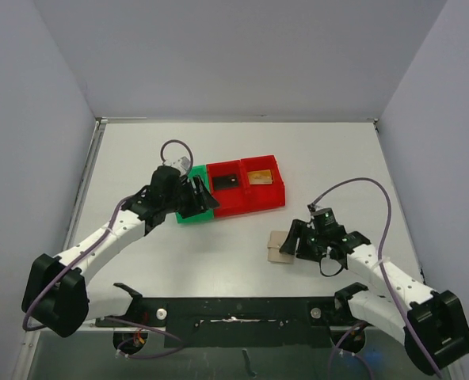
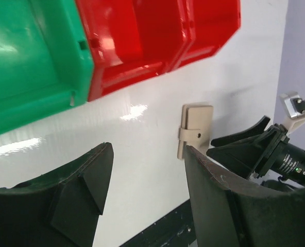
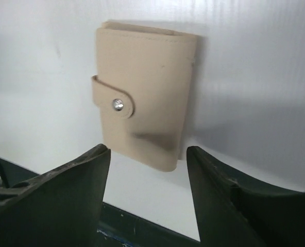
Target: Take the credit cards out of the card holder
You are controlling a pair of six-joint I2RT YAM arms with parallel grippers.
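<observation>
The card holder lies shut on the table, tan with its snap tab fastened. It also shows in the right wrist view and the left wrist view. My right gripper is open and empty just short of it, jaws spread on either side of its near edge. A black credit card and a gold-orange one lie in the red bins. My left gripper is open and empty over the green bin. No silver-grey card shows.
The green bin and two joined red bins stand mid-table; they also show in the left wrist view, the green bin and the red bins. A black rail runs along the near edge.
</observation>
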